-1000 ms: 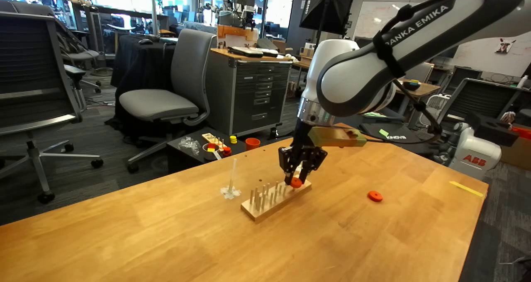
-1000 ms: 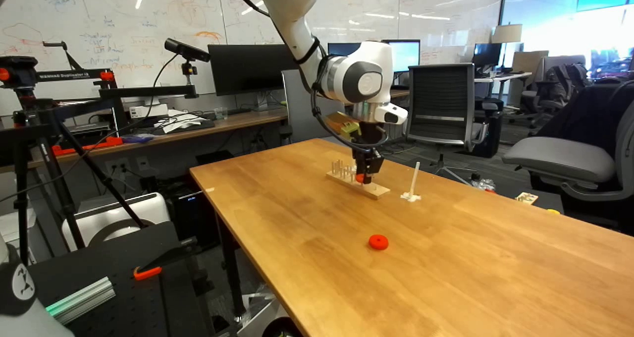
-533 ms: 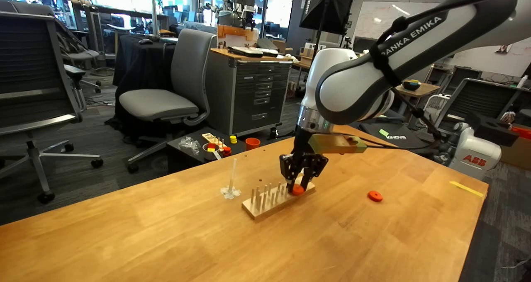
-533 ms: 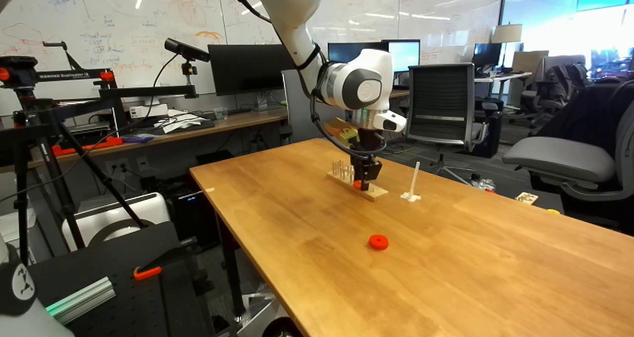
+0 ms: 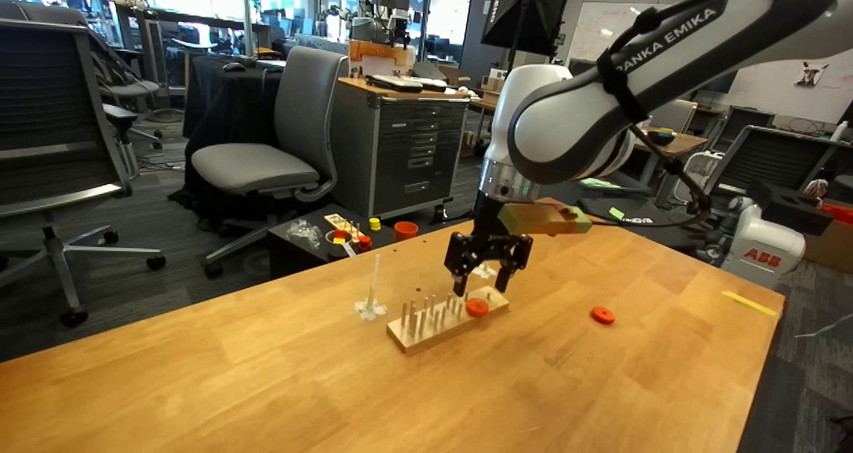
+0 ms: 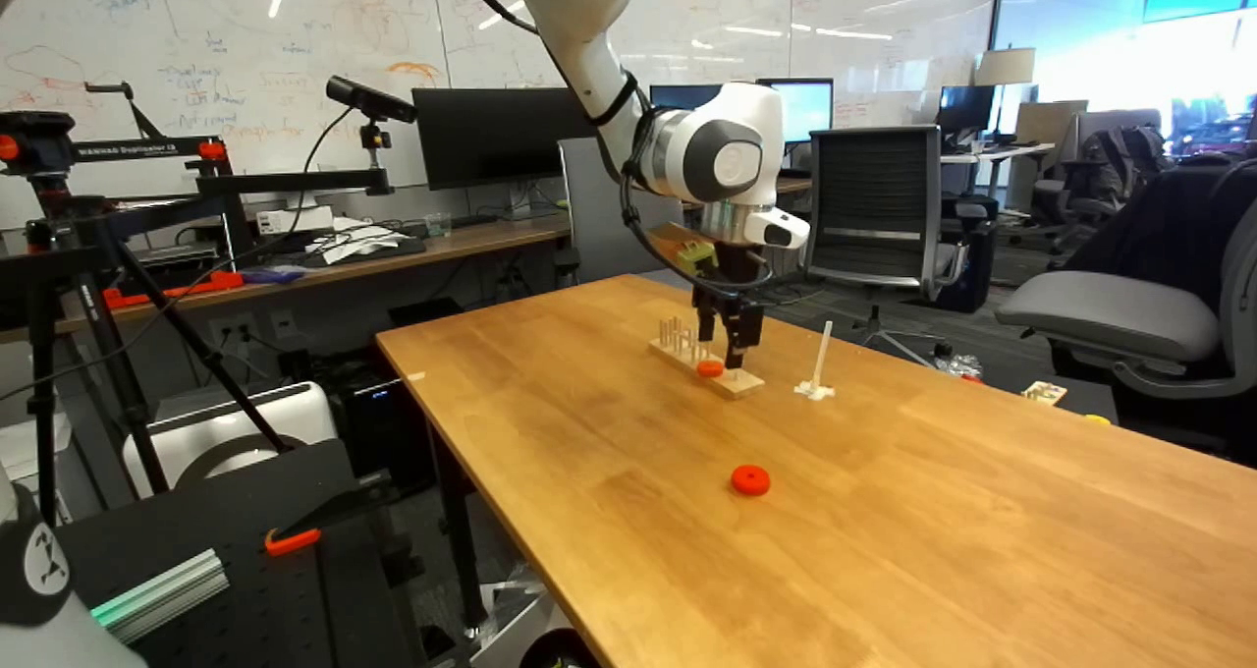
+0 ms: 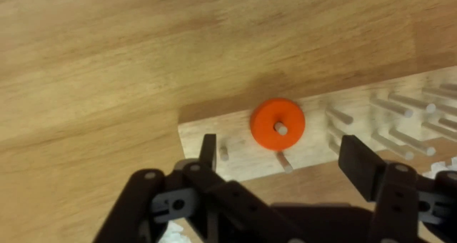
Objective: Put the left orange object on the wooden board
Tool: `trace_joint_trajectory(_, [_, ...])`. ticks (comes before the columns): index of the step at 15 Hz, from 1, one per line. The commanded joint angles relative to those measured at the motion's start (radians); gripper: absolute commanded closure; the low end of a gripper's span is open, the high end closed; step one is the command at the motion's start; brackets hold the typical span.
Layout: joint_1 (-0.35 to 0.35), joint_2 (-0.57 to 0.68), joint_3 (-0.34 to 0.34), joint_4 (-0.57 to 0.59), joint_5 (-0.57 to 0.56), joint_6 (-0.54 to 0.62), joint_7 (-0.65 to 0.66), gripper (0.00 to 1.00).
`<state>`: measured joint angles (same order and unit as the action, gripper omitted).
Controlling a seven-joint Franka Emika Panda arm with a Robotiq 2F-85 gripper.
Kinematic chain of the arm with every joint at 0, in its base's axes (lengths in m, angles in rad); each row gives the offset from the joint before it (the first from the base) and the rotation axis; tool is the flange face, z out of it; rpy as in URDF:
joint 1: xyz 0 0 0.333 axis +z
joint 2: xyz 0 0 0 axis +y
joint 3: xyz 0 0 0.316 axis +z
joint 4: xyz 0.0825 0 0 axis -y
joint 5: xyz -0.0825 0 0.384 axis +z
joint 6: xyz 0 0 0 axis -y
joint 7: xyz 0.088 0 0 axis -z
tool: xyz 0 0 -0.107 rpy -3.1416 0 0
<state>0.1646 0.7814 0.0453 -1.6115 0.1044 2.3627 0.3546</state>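
The left orange object [image 7: 267, 130], a flat ring with a centre hole, lies on the wooden board [image 7: 203, 128], around one of its thin upright pegs. That peg's tip pokes up through the hole. Both exterior views also show the orange ring [image 5: 476, 308] on the board [image 6: 738, 387]. Just above it, my gripper [image 7: 280, 143] stands open, its fingers wide apart and touching nothing. In an exterior view, the gripper [image 5: 480, 289] hovers over the board's end with a gap down to the ring.
A second, redder ring [image 6: 750, 480] lies flat on the large tabletop [image 6: 884, 550], apart from the board. Several tall pegs [image 5: 426, 312] crowd the board's other end. A thin upright rod [image 5: 374, 283] is fixed to the table beside the board.
The gripper, shut on the orange ring over the board, moved down, then opened and rose. The ring has come to lie on the board around a peg.
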Motion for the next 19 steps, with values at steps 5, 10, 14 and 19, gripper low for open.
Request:
trace_joint_trajectory(5, [0.000, -0.194, -0.011, 0.092, -0.077, -0.317, -0.099, 0.00])
trace_joint_trajectory(10, [-0.003, -0.227, 0.011, 0.205, -0.086, -0.569, -0.201, 0.00])
trace_joint_trajectory(14, [-0.013, -0.203, 0.031, 0.293, -0.064, -0.727, -0.287, 0.00])
trace_joint_trajectory(19, [-0.004, -0.225, 0.026, 0.259, -0.065, -0.728, -0.274, 0.00])
